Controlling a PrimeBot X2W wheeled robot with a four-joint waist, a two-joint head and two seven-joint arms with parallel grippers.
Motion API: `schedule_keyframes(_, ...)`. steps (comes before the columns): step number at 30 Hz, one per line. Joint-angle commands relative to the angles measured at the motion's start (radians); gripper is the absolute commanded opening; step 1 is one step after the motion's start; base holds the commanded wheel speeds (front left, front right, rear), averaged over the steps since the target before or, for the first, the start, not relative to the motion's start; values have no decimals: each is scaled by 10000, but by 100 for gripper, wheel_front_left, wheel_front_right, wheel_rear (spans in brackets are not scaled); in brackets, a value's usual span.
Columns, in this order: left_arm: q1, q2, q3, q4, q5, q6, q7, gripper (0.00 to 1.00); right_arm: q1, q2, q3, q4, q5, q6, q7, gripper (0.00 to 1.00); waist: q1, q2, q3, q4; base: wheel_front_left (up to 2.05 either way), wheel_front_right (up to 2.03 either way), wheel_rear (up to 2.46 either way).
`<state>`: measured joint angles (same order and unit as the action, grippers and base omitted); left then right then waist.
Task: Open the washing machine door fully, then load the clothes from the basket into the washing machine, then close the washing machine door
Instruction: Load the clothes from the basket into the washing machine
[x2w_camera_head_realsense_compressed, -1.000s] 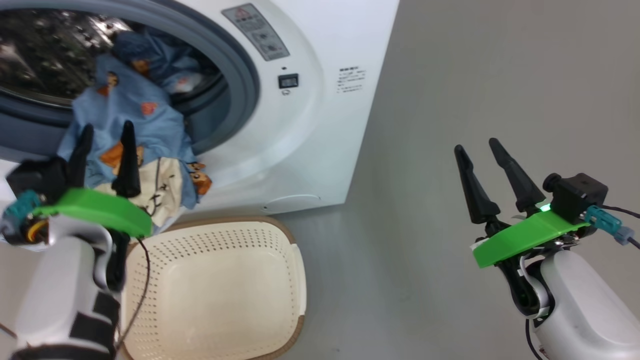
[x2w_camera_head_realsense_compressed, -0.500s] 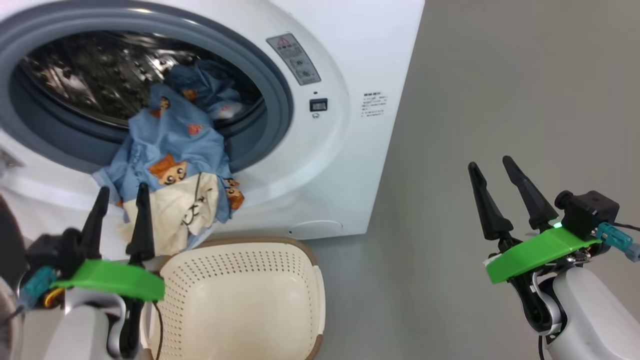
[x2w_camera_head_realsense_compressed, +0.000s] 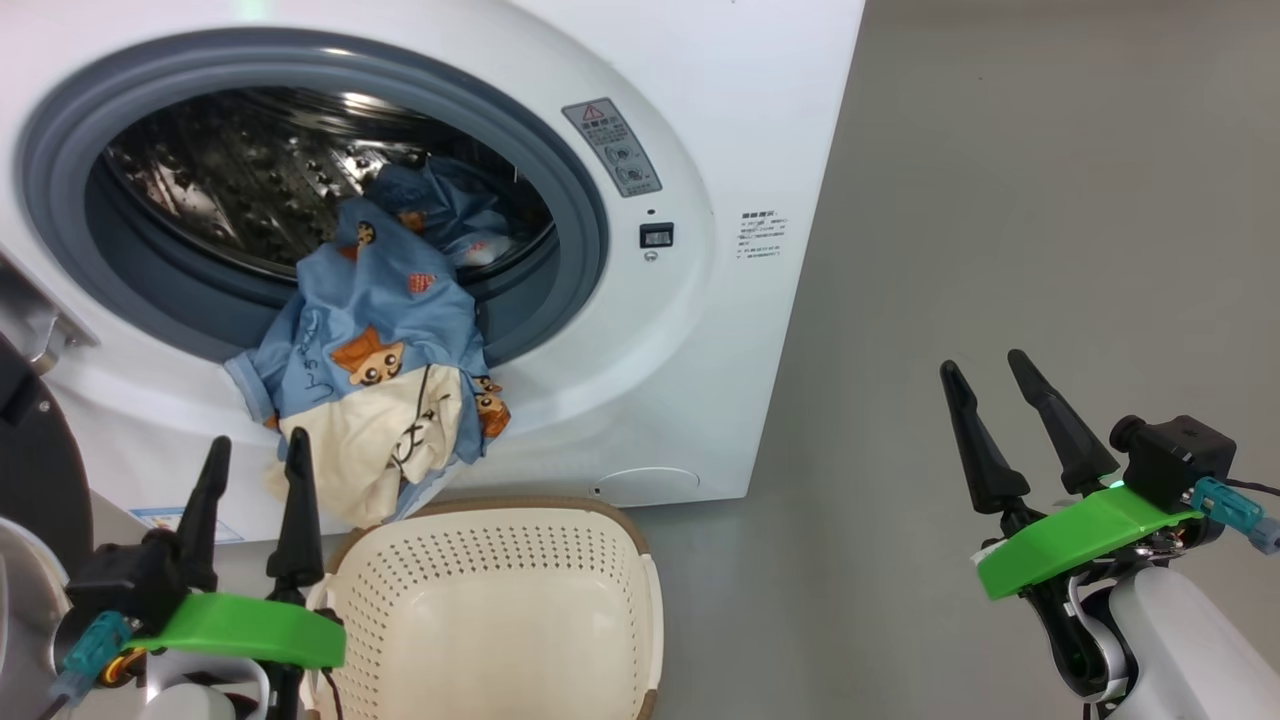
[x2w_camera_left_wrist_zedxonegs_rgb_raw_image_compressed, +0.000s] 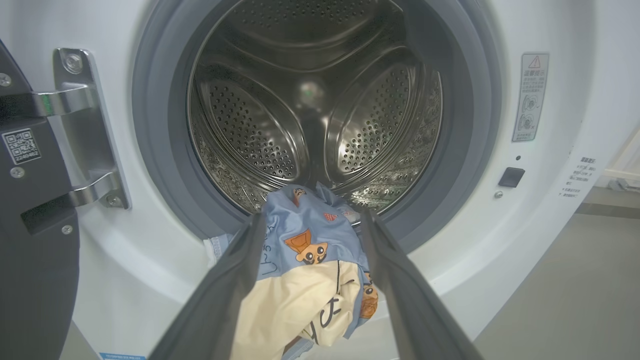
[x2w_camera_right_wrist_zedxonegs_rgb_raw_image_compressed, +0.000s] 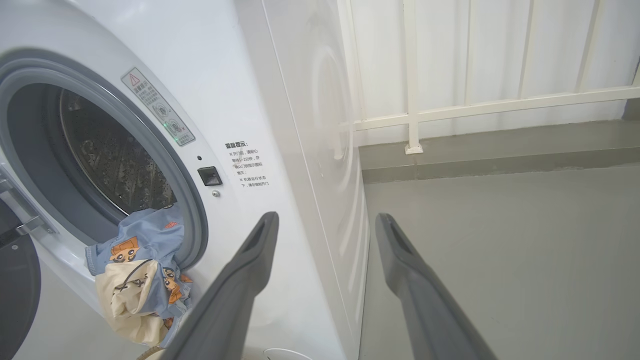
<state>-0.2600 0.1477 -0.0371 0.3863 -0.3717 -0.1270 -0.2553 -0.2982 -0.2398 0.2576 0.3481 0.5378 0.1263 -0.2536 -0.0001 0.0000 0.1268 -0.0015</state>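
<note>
Grey smooth floor (x2w_camera_head_realsense_compressed: 1000, 200) and a white railing (x2w_camera_right_wrist_zedxonegs_rgb_raw_image_compressed: 410, 75) off to the side of the big white front-loading washing machine (x2w_camera_head_realsense_compressed: 700, 400). The round black-rimmed washing machine door (x2w_camera_left_wrist_zedxonegs_rgb_raw_image_compressed: 35, 250) is swung open on the machine's left, on its metal hinge (x2w_camera_left_wrist_zedxonegs_rgb_raw_image_compressed: 85, 125).

The light blue bear-print clothes with cream parts (x2w_camera_head_realsense_compressed: 380, 360) are half loaded. The upper part sits inside the perforated steel drum (x2w_camera_left_wrist_zedxonegs_rgb_raw_image_compressed: 310, 100). The rest is draped over the bottom of the machine's grey rubber ring (x2w_camera_head_realsense_compressed: 590, 200), with the cream end hanging down the machine front. The small cream perforated plastic basket with brown rim (x2w_camera_head_realsense_compressed: 470, 560) sits on the floor at the foot of the machine, under the hanging end, with nothing in it.

The left gripper (x2w_camera_head_realsense_compressed: 258, 437) is low in front of the machine, below the opening, fingers spread with nothing between them. Whether a tip brushes the cream end, can't tell. The right gripper (x2w_camera_head_realsense_compressed: 980, 360) is well off the machine's right side, fingers also spread and empty.

**Handling (judgement):**
- The fabric looks light, soft and limp, so it will sag, and the hanging weight could drag it back out.
- The rubber ring likely grabs the cloth a bit.
- Best hold is a pinch on the bunched thick fold of the hanging cream/blue part, not a single thin edge.
- Then lift it over the machine's lip and push it deep into the drum.
- The door shouldn't close until nothing crosses the ring.
</note>
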Motion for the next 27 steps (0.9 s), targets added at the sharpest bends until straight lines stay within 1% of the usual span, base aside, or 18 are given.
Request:
schedule_keyframes(1, -1, 153, 362, -347, 159, -26, -64, 100, 76, -152, 128, -243, 28, 44, -82, 100, 1, 0, -27, 38, 0, 0, 0)
schedule_keyframes(13, 154, -23, 584, -295, 337, -29, -64, 100, 102, -232, 252, -195, 60, 44, -82, 100, 1, 0, -186, 19, 0, 0, 0)
schedule_keyframes(27, 112, -12, 564, -57, 381, -33, -65, 100, -24, -195, 349, -153, 121, 44, -82, 100, 1, 0, -127, -53, 0, 0, 0)
